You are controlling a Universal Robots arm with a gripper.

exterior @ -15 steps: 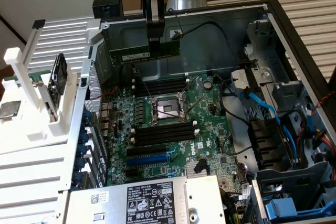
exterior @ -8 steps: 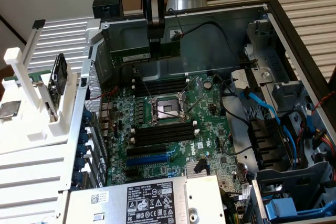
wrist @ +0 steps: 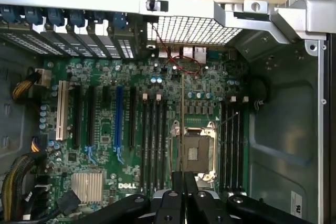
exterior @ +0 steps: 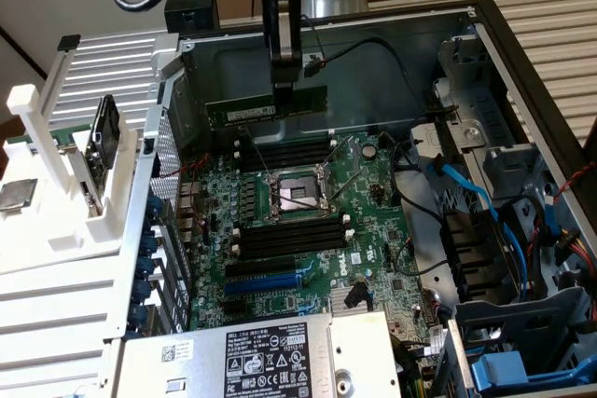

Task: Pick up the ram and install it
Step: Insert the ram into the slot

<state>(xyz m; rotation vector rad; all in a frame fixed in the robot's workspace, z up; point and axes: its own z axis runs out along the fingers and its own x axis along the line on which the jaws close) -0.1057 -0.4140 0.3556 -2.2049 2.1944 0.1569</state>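
Open computer case (exterior: 392, 30) holds a green motherboard (exterior: 373, 216) on its floor, with drive bays and blue cables (exterior: 471, 188) packed along the exterior view's right. On the board, two banks of black memory slots flank one CPU socket (exterior: 297, 195): the far bank (exterior: 284, 151) lies toward the case's back wall, and the near bank (exterior: 284, 238) lies toward one blue expansion slot (exterior: 270, 280). The ram (exterior: 244, 111) — a single green stick with a white label — hangs level inside the case, clear of the board and near the far bank, its length running the same way as the slots. The gripper (exterior: 284, 90) has its jaws clamped on the stick's upper edge, near the middle. The exterior view gives the stick's broad face. The wrist view, looking down on the board, gives the ram (wrist: 182, 124) edge-on, a thin line running out from the dark fingers (wrist: 177, 190), and adds one white slot (wrist: 65, 111) beside the black expansion slots.
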